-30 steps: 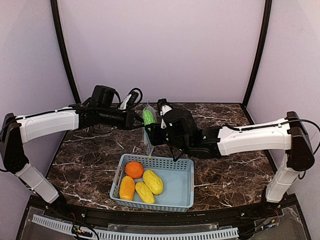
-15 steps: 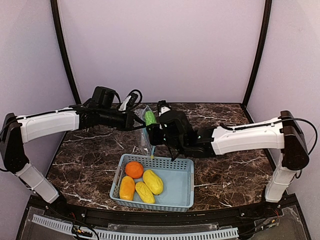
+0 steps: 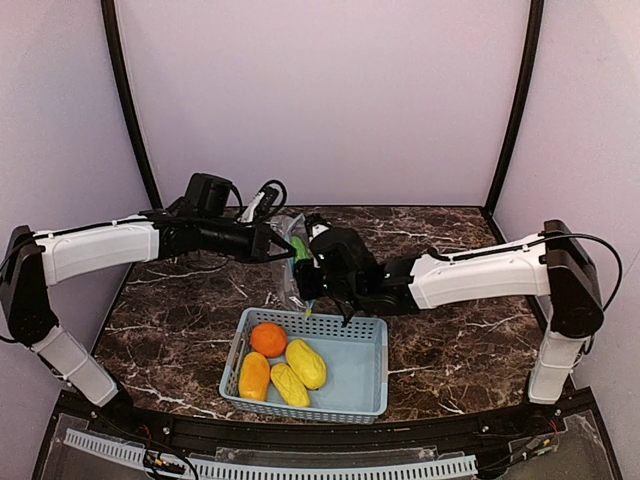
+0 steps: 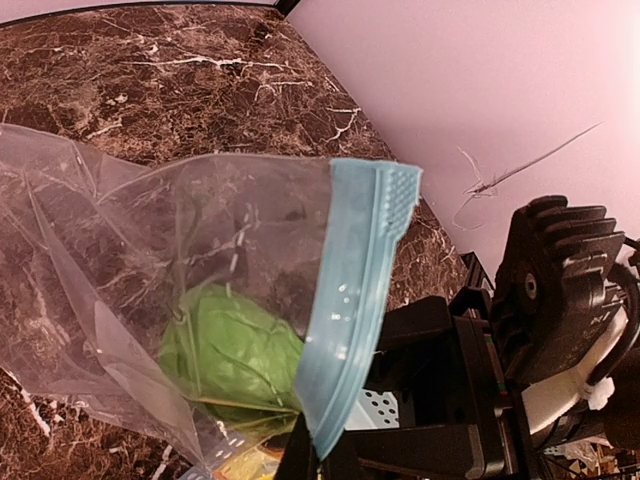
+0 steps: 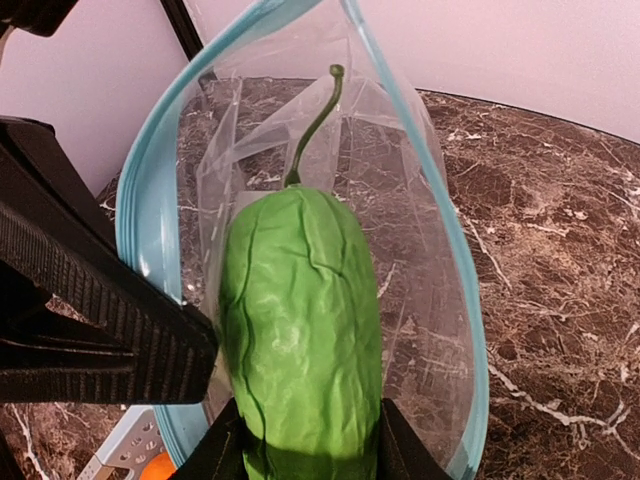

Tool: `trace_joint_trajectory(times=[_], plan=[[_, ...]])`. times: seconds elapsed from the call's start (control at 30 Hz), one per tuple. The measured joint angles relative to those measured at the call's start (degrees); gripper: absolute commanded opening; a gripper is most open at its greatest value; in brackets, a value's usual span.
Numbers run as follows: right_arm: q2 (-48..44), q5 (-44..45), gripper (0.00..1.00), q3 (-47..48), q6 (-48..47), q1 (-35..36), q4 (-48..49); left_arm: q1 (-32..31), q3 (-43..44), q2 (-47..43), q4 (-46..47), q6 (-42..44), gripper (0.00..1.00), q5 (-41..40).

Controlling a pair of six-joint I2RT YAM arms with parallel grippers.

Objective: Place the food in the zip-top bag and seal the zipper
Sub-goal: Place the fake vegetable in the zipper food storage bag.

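Right fingers (image 5: 400,455) are being pinched around the light, soft-looking pod (image 5: 300,330) at its base; the flimsy, slippery-looking bag (image 4: 120,230) is being held by left fingers (image 5: 100,300) clamped on its zipper (image 4: 350,300).

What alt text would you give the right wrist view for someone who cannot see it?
A green pod-like vegetable, held in the right gripper, points stem-first into the open mouth of a clear zip-top bag ringed by its blue zipper. The left gripper pinches the bag's rim at left, above a marble table.
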Motion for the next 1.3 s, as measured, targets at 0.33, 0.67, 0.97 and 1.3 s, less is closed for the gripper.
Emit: trace_joint_trajectory(times=[0.33,0.67,0.97,1.3], plan=[[2.0,-1.1,0.37,3.4,-1.3,-2.2,-0.9,0.1,0.0,0.5,1.7,-0.9,0.01,0.9],[3.0,-2.1,0.66,3.8,-1.8,-3.1,-1.7,0.1,0.0,0.5,1.6,-0.9,0.01,0.2],[2.1,-5.0,0.67,3.1,-2.3,-3.4,-2.3,0.3,0.0,0.5,0.7,-0.9,0.01,-0.4],[-8.3,-8.3,0.71,-1.1,-3.4,-2.3,-3.8,1.7,0.0,0.5,0.6,-0.9,0.01,-0.5]])
